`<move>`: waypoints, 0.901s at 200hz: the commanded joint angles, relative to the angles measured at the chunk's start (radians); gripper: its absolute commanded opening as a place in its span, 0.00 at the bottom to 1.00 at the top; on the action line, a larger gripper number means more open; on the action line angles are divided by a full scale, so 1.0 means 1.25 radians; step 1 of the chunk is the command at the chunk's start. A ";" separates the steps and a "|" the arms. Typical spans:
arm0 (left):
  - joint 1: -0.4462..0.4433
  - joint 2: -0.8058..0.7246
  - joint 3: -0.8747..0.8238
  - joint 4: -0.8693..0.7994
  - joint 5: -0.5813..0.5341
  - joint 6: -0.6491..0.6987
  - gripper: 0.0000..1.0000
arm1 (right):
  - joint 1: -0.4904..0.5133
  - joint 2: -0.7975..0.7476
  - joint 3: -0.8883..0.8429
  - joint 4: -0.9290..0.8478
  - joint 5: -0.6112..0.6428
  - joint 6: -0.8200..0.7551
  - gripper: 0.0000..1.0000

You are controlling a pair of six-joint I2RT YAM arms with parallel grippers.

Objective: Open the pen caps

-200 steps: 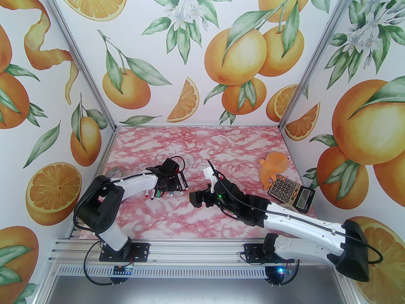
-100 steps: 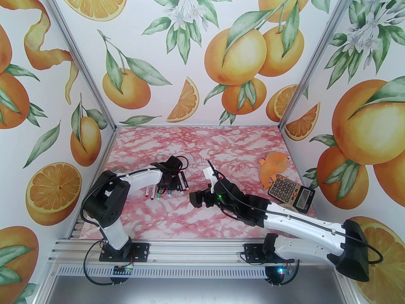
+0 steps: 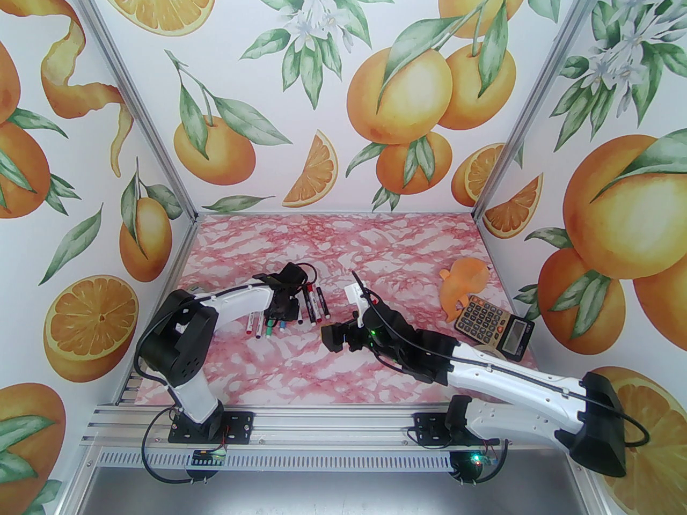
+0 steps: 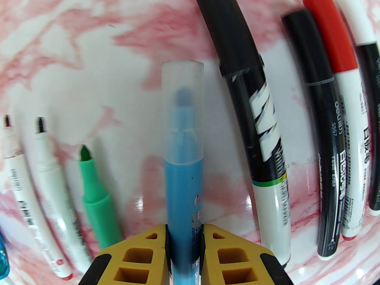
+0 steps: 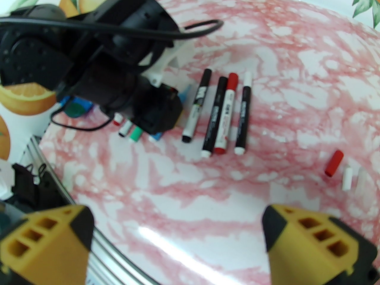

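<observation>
The left fingers [image 4: 139,254] are clenched on the barrel of a blue pen [image 4: 184,185] at the left-centre of the pink-marbled worktop [image 3: 343,234]; whether the pen rests on the surface or is just off it cannot be told. Its frosted clear cap [image 4: 182,99] is on, a short tube with the blue tip dim inside. In the left wrist view three uncapped pens lie at the left: a white pen with a red tip [image 4: 17,171], a white pen with a black tip [image 4: 50,171] and a green pen [image 4: 93,191]. At the right lie capped ones side by side: a long black cap [image 4: 231,34], a slimmer black cap [image 4: 302,46] and a red cap [image 4: 331,31]. The right fingers [image 5: 44,242] are spread wide and empty, near the worktop's middle. Just beyond them lie a loose red cap [image 5: 334,163] and a loose white cap [image 5: 347,178], well apart from the pens.
</observation>
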 commanded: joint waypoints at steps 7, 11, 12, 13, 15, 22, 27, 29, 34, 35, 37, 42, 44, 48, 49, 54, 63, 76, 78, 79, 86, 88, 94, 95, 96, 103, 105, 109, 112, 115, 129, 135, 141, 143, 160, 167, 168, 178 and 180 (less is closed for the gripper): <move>0.006 -0.119 -0.041 0.038 0.014 -0.010 0.17 | 0.004 -0.002 0.000 0.015 0.014 0.010 1.00; 0.006 -0.135 -0.049 0.048 0.021 -0.009 0.17 | 0.003 -0.003 -0.002 0.015 0.014 0.015 1.00; 0.006 -0.139 -0.051 0.051 0.023 -0.009 0.17 | 0.003 -0.004 -0.002 0.015 0.013 0.017 1.00; 0.006 -0.143 -0.054 0.053 0.024 -0.008 0.17 | 0.002 -0.004 -0.002 0.015 0.013 0.018 1.00; 0.006 -0.151 -0.058 0.058 0.029 -0.008 0.17 | 0.001 -0.004 -0.003 0.015 0.012 0.021 1.00; 0.008 -0.177 -0.073 0.077 0.045 -0.004 0.17 | -0.004 -0.006 -0.004 0.016 0.007 0.032 1.00; 0.008 -0.199 -0.086 0.094 0.063 0.002 0.17 | -0.008 -0.007 -0.007 0.017 0.004 0.041 0.99; 0.009 -0.207 -0.089 0.099 0.069 0.006 0.17 | -0.009 -0.007 -0.008 0.017 0.003 0.043 0.99; 0.011 -0.227 -0.101 0.117 0.094 0.014 0.17 | -0.014 -0.009 -0.009 0.019 -0.002 0.051 0.99; 0.011 -0.231 -0.104 0.120 0.101 0.016 0.17 | -0.015 -0.010 -0.010 0.020 -0.004 0.053 0.99; 0.011 -0.237 -0.108 0.127 0.113 0.021 0.17 | -0.018 -0.010 -0.011 0.021 -0.005 0.057 0.99; 0.012 -0.257 -0.120 0.147 0.140 0.033 0.16 | -0.025 -0.013 -0.014 0.024 -0.014 0.067 0.99; 0.012 -0.264 -0.125 0.156 0.153 0.037 0.17 | -0.029 -0.014 -0.015 0.025 -0.018 0.071 0.99; 0.012 -0.276 -0.134 0.174 0.179 0.048 0.17 | -0.035 -0.017 -0.017 0.029 -0.025 0.079 0.99; 0.013 -0.279 -0.136 0.179 0.183 0.051 0.17 | -0.037 -0.018 -0.017 0.029 -0.027 0.081 0.98; 0.013 -0.296 -0.149 0.201 0.221 0.060 0.17 | -0.046 -0.020 -0.021 0.035 -0.038 0.090 0.98; 0.013 -0.319 -0.168 0.233 0.272 0.069 0.17 | -0.068 -0.025 -0.028 0.044 -0.063 0.110 0.98; 0.013 -0.351 -0.202 0.293 0.357 0.076 0.17 | -0.108 -0.030 -0.044 0.064 -0.110 0.141 0.97; 0.013 -0.355 -0.206 0.299 0.369 0.073 0.17 | -0.114 -0.031 -0.048 0.068 -0.116 0.145 0.97; 0.012 -0.357 -0.208 0.304 0.374 0.072 0.17 | -0.117 -0.032 -0.050 0.071 -0.120 0.148 0.97; 0.012 -0.372 -0.224 0.335 0.408 0.065 0.17 | -0.136 -0.038 -0.062 0.089 -0.142 0.158 0.96; 0.011 -0.376 -0.229 0.345 0.419 0.064 0.17 | -0.140 -0.040 -0.066 0.095 -0.147 0.161 0.96; 0.010 -0.385 -0.242 0.375 0.449 0.057 0.17 | -0.154 -0.045 -0.073 0.106 -0.164 0.167 0.95; 0.010 -0.387 -0.244 0.378 0.453 0.056 0.17 | -0.155 -0.045 -0.074 0.107 -0.165 0.169 0.94; 0.009 -0.387 -0.246 0.382 0.458 0.054 0.17 | -0.157 -0.046 -0.075 0.108 -0.167 0.170 0.94; 0.008 -0.394 -0.258 0.412 0.486 0.045 0.17 | -0.170 -0.049 -0.077 0.110 -0.179 0.172 0.94; 0.007 -0.396 -0.260 0.420 0.495 0.043 0.16 | -0.172 -0.050 -0.077 0.110 -0.182 0.172 0.93; 0.004 -0.398 -0.267 0.437 0.511 0.037 0.16 | -0.178 -0.051 -0.077 0.108 -0.187 0.173 0.93; 0.003 -0.399 -0.271 0.454 0.526 0.034 0.16 | -0.183 -0.051 -0.077 0.107 -0.191 0.174 0.93; 0.000 -0.399 -0.275 0.469 0.539 0.030 0.16 | -0.187 -0.053 -0.077 0.106 -0.193 0.174 0.92; -0.019 -0.393 -0.282 0.520 0.581 0.017 0.16 | -0.205 -0.053 -0.079 0.111 -0.215 0.183 0.89; -0.032 -0.387 -0.281 0.535 0.592 0.017 0.16 | -0.214 -0.053 -0.081 0.115 -0.224 0.186 0.88; -0.047 -0.380 -0.276 0.542 0.596 0.018 0.16 | -0.222 -0.053 -0.081 0.120 -0.234 0.190 0.87; -0.051 -0.377 -0.274 0.544 0.597 0.020 0.16 | -0.223 -0.053 -0.081 0.121 -0.236 0.191 0.86; -0.092 -0.352 -0.256 0.560 0.605 0.025 0.16 | -0.239 -0.053 -0.078 0.127 -0.251 0.197 0.82; -0.104 -0.342 -0.250 0.565 0.609 0.024 0.16 | -0.245 -0.053 -0.076 0.127 -0.254 0.199 0.81; -0.106 -0.340 -0.248 0.566 0.609 0.024 0.16 | -0.247 -0.053 -0.075 0.127 -0.254 0.199 0.81; -0.118 -0.327 -0.240 0.573 0.618 0.024 0.16 | -0.256 -0.053 -0.072 0.124 -0.256 0.203 0.79; -0.120 -0.325 -0.239 0.575 0.620 0.024 0.16 | -0.258 -0.052 -0.072 0.124 -0.257 0.204 0.78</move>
